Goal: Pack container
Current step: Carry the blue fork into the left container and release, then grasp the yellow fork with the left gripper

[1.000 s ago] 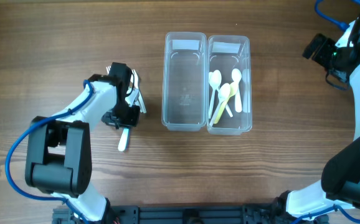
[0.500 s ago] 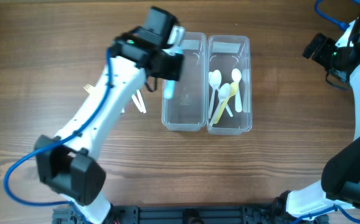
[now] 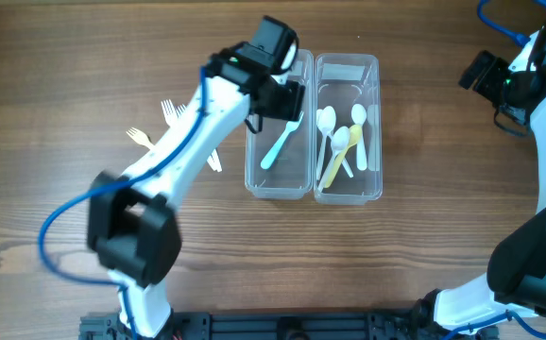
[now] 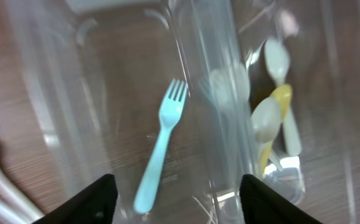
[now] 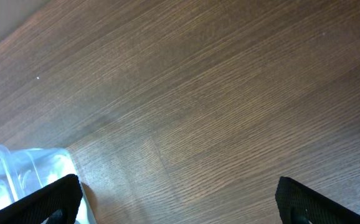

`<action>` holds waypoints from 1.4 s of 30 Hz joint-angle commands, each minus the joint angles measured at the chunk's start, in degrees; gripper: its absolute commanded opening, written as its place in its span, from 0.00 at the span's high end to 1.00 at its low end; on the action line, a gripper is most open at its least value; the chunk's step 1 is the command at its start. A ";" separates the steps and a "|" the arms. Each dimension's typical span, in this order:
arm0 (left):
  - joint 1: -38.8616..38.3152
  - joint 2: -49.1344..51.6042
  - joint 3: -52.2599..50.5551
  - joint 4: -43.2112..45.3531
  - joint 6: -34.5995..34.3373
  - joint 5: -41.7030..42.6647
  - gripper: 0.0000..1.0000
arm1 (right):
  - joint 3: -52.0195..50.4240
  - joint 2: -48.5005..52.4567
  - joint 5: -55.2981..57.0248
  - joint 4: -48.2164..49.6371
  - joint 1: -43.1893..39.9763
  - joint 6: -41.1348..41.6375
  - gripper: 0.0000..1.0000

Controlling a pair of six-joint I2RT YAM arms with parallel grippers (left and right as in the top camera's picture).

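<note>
Two clear plastic containers stand side by side. A light blue fork [image 3: 279,142] lies loose and slanted in the left container [image 3: 250,123]. The right container [image 3: 379,132] holds several white and yellow spoons [image 3: 341,142]. My left gripper [image 3: 275,102] hovers over the far end of the left container. In the left wrist view it [image 4: 183,202] is open, and the blue fork [image 4: 161,146] lies free below the jaws. At the far right my right gripper [image 3: 482,72] is open over bare wood [image 5: 180,202], holding nothing.
Pale plastic forks [image 3: 169,113] lie on the wooden table left of the containers, another one [image 3: 141,138] further left, and cutlery [image 3: 214,159] sits under my left arm. A container corner [image 5: 18,174] shows at the right wrist view's lower left.
My left arm swung from the table on the left to above the left container with the blue fork. Its jaws opened, and the fork now lies in the container. The right arm is still.
</note>
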 commanded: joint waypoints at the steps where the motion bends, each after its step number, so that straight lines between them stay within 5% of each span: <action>1: 4.55 -9.07 2.12 -5.18 -4.07 -11.56 0.36 | 0.48 0.33 -0.48 0.13 0.28 0.02 0.01; 4: 12.07 -9.40 1.95 -14.03 -13.94 -17.38 0.30 | 0.48 0.33 -0.50 0.11 0.28 0.07 0.00; 7: 20.96 -6.45 1.70 -18.14 -25.51 -17.14 0.36 | 0.48 0.33 -0.50 0.46 0.28 0.07 0.01; 13: 27.41 1.55 -0.20 -16.24 -34.93 -16.76 0.32 | 0.48 0.33 -0.48 0.81 0.28 0.04 0.01; 18: 28.83 4.98 -7.96 -15.50 -48.52 -16.74 0.14 | 0.48 0.33 -0.48 0.02 0.28 0.04 0.01; 22: 29.77 5.01 -12.96 -10.54 -48.26 -16.72 0.15 | 0.48 0.33 -0.48 -0.26 0.28 0.02 0.01; 26: 31.61 5.01 -16.55 -4.11 -40.87 -15.37 0.18 | 0.48 0.33 -0.46 -0.28 0.28 0.02 0.00; 31: 34.38 5.01 -20.46 3.78 -34.25 -12.83 0.32 | 0.48 0.33 -0.46 -0.28 0.28 0.02 0.00; 36: 34.67 5.01 -20.59 6.82 -21.00 -12.63 0.33 | 0.48 0.33 -0.48 -0.28 0.28 0.02 0.01; 42: 34.67 5.03 -20.63 7.50 -18.34 -12.66 0.36 | 0.48 0.33 -0.46 -0.35 0.28 0.02 0.01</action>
